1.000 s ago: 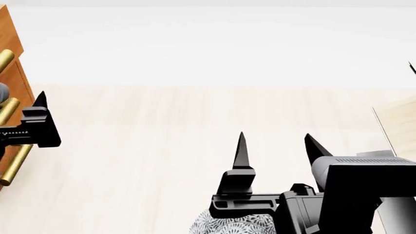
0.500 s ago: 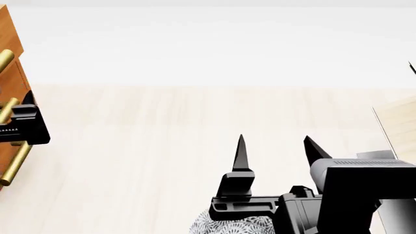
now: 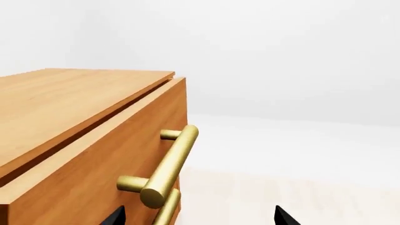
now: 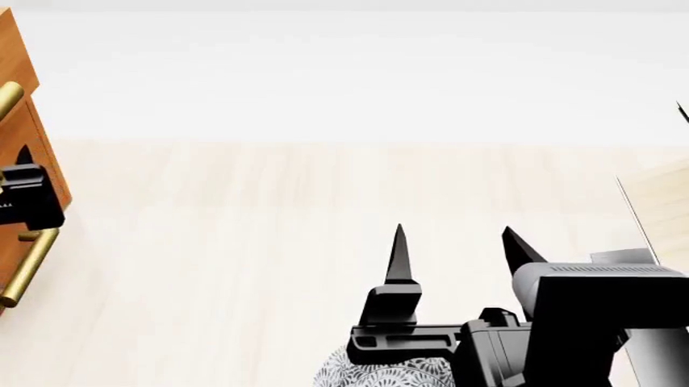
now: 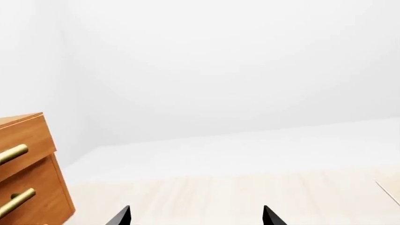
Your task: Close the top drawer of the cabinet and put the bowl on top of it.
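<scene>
- The cabinet point(image 3: 75, 140): orange-brown wood, at the head view's left edge; large, rigid, judged heavy.
- The top drawer point(image 3: 106, 178): stands slightly proud of the cabinet top, a dark gap showing; judged to slide stiffly. Best pushed on the flat front beside the brass handle point(image 3: 170, 164).
- Left gripper point(image 3: 196, 218): close to the drawer front, jaws wide, empty.
- Right gripper point(image 4: 457, 242): jaws wide, empty, above the bowl.
- The bowl point(image 4: 377, 374): at the head view's bottom edge (mostly hidden); judged light, glazed, slippery, breakable. Take by the rim.
</scene>
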You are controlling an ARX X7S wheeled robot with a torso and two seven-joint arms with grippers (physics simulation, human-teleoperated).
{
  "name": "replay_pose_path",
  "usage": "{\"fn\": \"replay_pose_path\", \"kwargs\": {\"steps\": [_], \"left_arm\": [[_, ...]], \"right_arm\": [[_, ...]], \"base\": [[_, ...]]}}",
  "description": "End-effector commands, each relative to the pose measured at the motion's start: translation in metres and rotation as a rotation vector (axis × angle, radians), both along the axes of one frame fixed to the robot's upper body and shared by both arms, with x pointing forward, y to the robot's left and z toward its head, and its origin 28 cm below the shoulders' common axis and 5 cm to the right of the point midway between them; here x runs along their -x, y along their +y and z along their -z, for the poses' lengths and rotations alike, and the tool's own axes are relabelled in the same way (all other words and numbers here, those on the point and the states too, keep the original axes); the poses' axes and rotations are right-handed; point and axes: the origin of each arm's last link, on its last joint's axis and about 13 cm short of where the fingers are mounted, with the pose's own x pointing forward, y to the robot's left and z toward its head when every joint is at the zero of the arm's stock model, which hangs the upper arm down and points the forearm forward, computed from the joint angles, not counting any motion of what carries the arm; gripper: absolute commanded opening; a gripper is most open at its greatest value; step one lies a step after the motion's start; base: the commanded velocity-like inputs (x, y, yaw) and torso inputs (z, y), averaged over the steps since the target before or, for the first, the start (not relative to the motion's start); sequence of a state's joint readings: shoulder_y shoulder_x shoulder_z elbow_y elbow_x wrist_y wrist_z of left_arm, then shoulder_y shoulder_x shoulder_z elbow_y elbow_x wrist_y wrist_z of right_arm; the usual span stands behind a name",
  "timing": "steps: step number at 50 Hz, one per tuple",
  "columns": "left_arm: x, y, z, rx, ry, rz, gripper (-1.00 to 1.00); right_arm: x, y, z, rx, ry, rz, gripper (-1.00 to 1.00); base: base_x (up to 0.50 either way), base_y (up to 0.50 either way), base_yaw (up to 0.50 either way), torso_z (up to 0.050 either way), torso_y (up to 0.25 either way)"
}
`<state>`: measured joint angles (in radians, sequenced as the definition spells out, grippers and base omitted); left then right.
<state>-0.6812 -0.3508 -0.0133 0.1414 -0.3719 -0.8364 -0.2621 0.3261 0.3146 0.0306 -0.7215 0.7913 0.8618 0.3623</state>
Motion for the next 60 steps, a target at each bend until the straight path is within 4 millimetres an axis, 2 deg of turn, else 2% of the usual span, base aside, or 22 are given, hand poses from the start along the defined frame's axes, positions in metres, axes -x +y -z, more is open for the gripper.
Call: {"fn": "replay_pose_path", "kwargs": {"steps": [1,29,47,60], "left_arm": [[-0.007,0.003,0.003,-0.001,0.01,-0.027,1.0],[-0.035,0.015,0.019,0.007,0.051,-0.11,1.0],[-0.034,0.02,0.018,-0.007,0.051,-0.135,1.0],[-0.037,0.022,0.016,-0.024,0.024,-0.22,1.0]], "right_arm": [[-0.002,0.0,0.002,0.0,0.005,-0.001,1.0],[-0.004,-0.002,0.006,-0.007,0.017,0.003,1.0],[-0.002,-0.001,0.005,-0.004,0.014,0.003,1.0],[-0.001,-0.001,0.006,-0.004,0.015,0.004,1.0]], "base": [[0.0,0.0,0.0,0.0,0.0],[0.0,0.0,0.0,0.0,0.0],[0.0,0.0,0.0,0.0,0.0],[0.0,0.0,0.0,0.0,0.0]]}}
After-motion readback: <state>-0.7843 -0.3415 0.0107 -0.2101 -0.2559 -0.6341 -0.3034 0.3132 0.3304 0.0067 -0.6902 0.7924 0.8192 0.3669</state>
